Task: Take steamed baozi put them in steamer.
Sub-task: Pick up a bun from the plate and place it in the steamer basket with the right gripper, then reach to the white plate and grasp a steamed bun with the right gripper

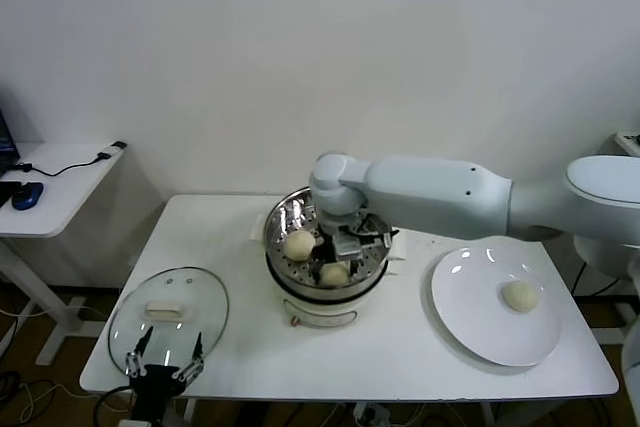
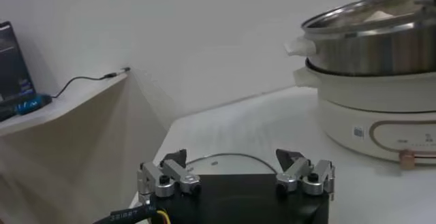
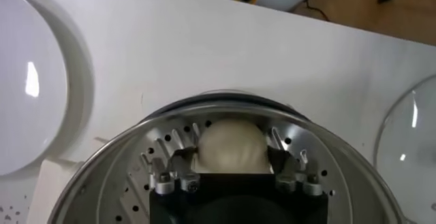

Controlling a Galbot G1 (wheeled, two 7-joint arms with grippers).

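Observation:
The steamer [image 1: 276, 219] stands mid-table. In the head view two baozi [image 1: 299, 244] [image 1: 334, 273] lie on its perforated floor. My right gripper [image 1: 348, 239] reaches down into it. In the right wrist view its fingers stand open on either side of the front one of these two baozi [image 3: 230, 133], which rests on the steamer floor [image 3: 129, 191]; the right gripper [image 3: 231, 148] straddles it. One more baozi [image 1: 519, 295] lies on the white plate [image 1: 470, 332] at the right. My left gripper [image 1: 165, 355] [image 2: 231, 156] waits open and empty at the table's front left edge.
The glass lid [image 1: 190, 297] with a white knob lies flat at front left, just beyond the left gripper. A side desk [image 1: 60, 187] with cables stands to the left. In the left wrist view the steamer [image 2: 375, 41] rises to one side on its white base.

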